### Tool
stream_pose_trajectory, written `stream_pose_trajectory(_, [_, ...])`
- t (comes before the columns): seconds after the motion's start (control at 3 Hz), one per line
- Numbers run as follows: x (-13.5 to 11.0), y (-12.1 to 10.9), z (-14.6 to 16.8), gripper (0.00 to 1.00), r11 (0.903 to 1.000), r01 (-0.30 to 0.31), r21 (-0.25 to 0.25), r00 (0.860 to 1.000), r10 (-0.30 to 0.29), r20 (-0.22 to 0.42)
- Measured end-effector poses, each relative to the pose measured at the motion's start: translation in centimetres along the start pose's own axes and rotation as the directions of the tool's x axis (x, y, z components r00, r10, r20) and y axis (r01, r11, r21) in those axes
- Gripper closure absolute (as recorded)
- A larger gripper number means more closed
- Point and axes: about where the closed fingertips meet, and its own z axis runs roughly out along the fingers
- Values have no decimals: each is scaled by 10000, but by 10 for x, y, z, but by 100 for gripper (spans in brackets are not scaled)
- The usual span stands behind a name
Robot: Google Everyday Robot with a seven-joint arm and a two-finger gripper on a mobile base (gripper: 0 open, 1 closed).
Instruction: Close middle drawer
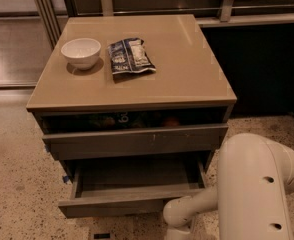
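The end effector is out of sight below the bottom edge of the view, so I cannot tell whether it is spread or pressed together. Only the white robot arm shows, its rounded wrist hanging just beside the right end of the drawer front.

The wide, shallow grey-brown wooden middle drawer stands pulled well out of the cabinet, its smooth grey floor bare and its plain flat front facing the camera.

A push landing at the right end rather than the centre of that front could skew the drawer in its runners and jam it partway. With no handle, a glancing contact might also slide off the front. The bulky upper link sits near the cabinet's front right corner and could knock it during a forward drive.

Directly above, the grey drawer front with a small pale scratch sits slightly out; a high approach would catch it instead. Its dark contents look like packets or fruit, though that is unclear.

On the glossy tan tabletop, a white ceramic bowl rests toward the back left corner, with a dark blue crinkled snack bag just beside it, apart.
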Motion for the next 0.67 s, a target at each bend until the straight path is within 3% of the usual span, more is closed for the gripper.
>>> stream_pose_trajectory(0.67, [3, 0, 3, 0, 10000, -33, -27, 10000, 33, -23])
